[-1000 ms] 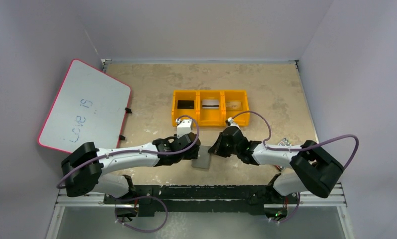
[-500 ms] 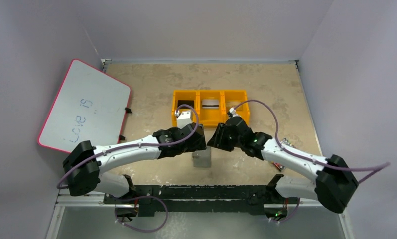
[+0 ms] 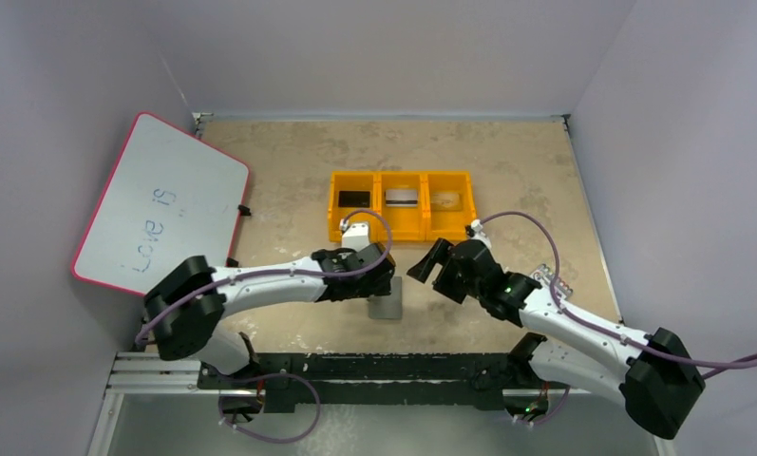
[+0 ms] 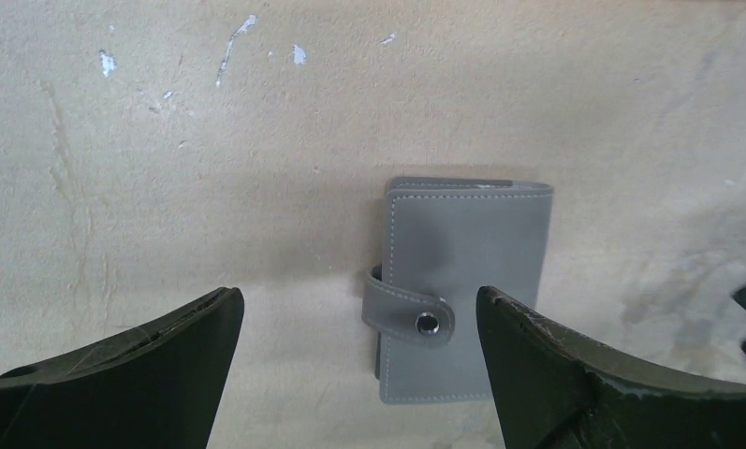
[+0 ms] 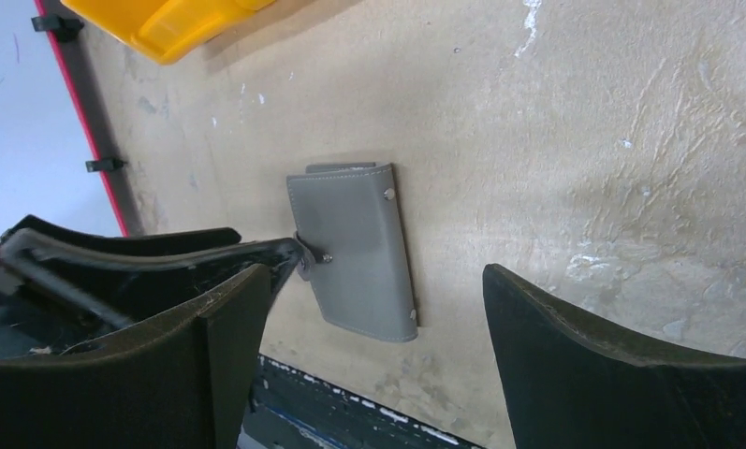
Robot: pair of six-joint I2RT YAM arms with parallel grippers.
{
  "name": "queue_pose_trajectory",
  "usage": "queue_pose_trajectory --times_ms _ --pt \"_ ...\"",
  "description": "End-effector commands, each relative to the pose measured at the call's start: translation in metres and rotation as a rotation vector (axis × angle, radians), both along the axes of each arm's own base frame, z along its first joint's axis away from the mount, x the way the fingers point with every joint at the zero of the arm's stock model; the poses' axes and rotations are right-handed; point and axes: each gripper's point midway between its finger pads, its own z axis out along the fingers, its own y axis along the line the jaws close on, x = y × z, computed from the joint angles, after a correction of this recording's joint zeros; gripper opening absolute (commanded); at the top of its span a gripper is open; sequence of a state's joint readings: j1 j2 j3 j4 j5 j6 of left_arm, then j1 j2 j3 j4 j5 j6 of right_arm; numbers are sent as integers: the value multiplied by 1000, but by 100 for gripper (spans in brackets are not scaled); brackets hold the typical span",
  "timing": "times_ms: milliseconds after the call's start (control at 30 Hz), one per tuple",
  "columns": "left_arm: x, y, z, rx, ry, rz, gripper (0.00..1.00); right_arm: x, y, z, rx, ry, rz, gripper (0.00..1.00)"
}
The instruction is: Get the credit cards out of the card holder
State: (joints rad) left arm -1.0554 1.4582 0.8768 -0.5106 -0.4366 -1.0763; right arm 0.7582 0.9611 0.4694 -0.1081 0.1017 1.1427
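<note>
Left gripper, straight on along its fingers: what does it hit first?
Probably the closed card holder on the table; it lies between the left gripper's open jaws, nearer one side. Depth unclear.

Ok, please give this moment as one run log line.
left gripper: open | right gripper: open | card holder: closed, on table, unheld | credit cards: in yellow tray

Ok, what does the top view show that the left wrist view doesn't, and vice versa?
Top view only: the yellow tray with a black card, a silver card and a beige card, one per compartment, and the whiteboard. Left wrist only: the snap tab fastened across the card holder. Both: that closed grey card holder flat on the table, with the open left gripper over it.
</note>
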Motion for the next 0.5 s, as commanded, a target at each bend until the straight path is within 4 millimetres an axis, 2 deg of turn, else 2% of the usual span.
queue_pose_trajectory --times_ms 0,100,267,333,467 --pt "8 -16 -3 101 -24 -46 93 12 0 7 -5 -26 -39 85" --pt "11 -15 -15 175 -4 -38 86 12 -15 0 -81 17 -107 83" --pt "16 -14 -12 212 -13 -19 70 15 -28 10 -91 -14 -170 83" --pt "11 -10 -13 201 -2 -17 66 14 -32 13 -78 -27 -185 82" --pt "1 -21 -14 105 15 -52 60 10 -36 12 -48 -44 -200 82"
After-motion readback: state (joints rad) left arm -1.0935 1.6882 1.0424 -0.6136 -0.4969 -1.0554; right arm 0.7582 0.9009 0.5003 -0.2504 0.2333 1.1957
